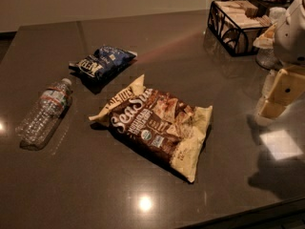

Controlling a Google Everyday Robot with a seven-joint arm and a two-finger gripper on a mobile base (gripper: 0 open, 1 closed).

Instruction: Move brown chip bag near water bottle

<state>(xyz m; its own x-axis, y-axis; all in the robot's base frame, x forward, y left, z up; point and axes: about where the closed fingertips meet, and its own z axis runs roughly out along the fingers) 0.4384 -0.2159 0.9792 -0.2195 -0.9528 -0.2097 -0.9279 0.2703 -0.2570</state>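
The brown chip bag (157, 125) lies flat in the middle of the dark table, with white "Sea Salt" lettering and cream edges. The water bottle (45, 113) lies on its side at the left, clear and crinkled, its white cap pointing to the back. About a hand's width of bare table separates the two. My gripper (279, 97) hangs at the right edge of the view, above the table and well to the right of the chip bag, touching nothing.
A smaller dark blue snack bag (102, 62) lies behind the chip bag. A black wire basket (233, 25) with packets stands at the back right, with a glass item (267, 56) beside it. The table's front edge (248, 213) runs along the lower right.
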